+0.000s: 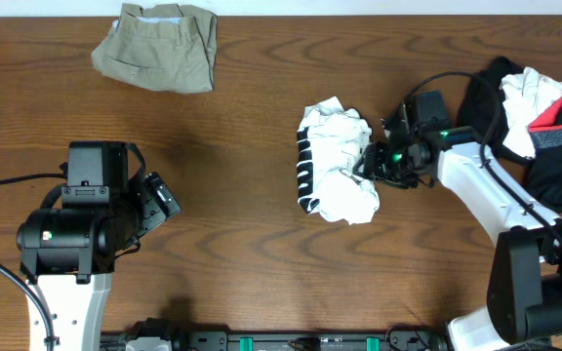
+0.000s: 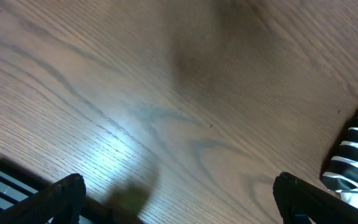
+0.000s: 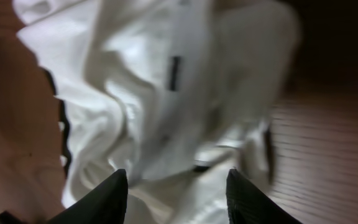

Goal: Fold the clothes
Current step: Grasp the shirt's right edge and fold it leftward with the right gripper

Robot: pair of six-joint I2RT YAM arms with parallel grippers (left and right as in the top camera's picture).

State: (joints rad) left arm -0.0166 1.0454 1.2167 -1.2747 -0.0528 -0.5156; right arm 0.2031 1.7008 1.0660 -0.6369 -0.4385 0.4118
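Hovering at crumpled white top (image 1: 338,161), right end effector (image 3: 178,177) fingers apart, nothing clamped; likely seeking edge to spread. Left end effector (image 2: 179,182) wide apart, empty, parked clear over table (image 2: 166,74).

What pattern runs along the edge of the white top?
Black and white stripes, on the trim along the white top. The overhead view shows it best.

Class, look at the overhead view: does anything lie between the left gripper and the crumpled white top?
Nothing visible does. Only bare wooden table lies between the left gripper and the white top. The khaki garment sits well off that line, near the far edge.
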